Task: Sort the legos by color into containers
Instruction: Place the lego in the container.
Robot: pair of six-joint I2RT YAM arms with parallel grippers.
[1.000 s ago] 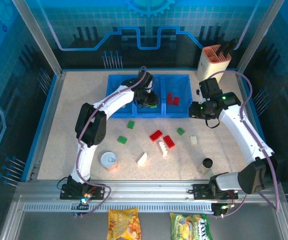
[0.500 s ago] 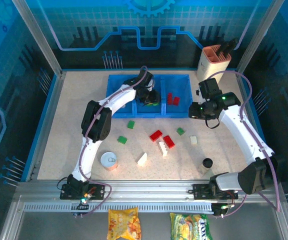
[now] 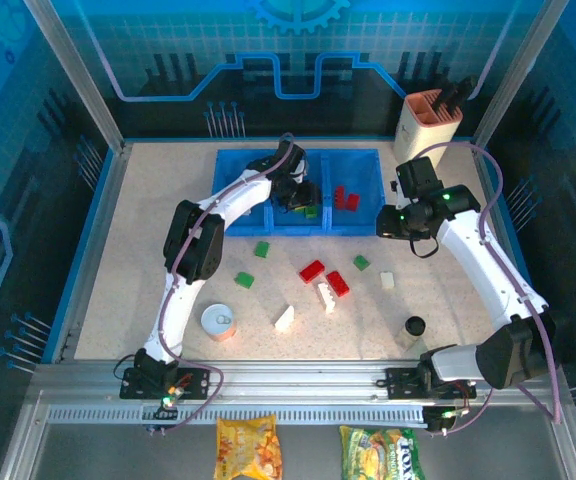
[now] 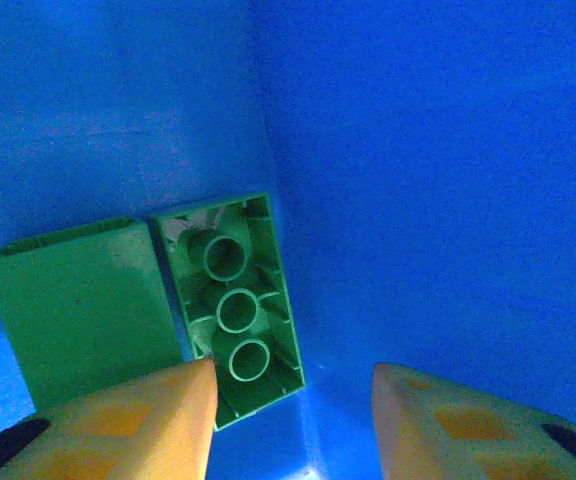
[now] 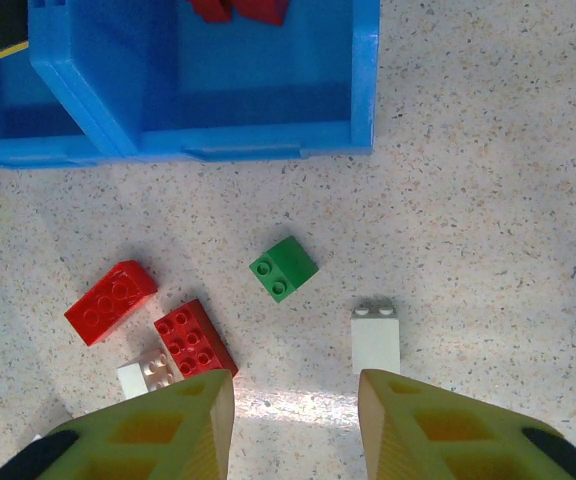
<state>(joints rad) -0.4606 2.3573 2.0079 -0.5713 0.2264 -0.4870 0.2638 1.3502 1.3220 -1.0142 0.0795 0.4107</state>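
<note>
From above, eight bricks lie loose on the tabletop (image 3: 148, 220): three green bricks (image 3: 262, 249), two red bricks (image 3: 312, 270) and three white bricks (image 3: 285, 318). The tray (image 3: 353, 228) has three compartments. More red lie in the right one, but I cannot tell how many. One can (image 3: 218, 322), one bottle (image 3: 413, 326) and one knife block (image 3: 430, 120) stand around them.

The left tool (image 4: 293, 405) hangs low in the middle compartment. Its wrist view shows what the arm hides from above: two green bricks touching side by side on the blue floor, one upside down with three tubes showing. The jaws stand moderately apart, gripping nothing.

The right tool (image 5: 293, 400) hovers over the tabletop just in front of the tray, jaws apart and empty. Its wrist view gives stud detail: one green, one white, two red, and a small white one touching a red.
</note>
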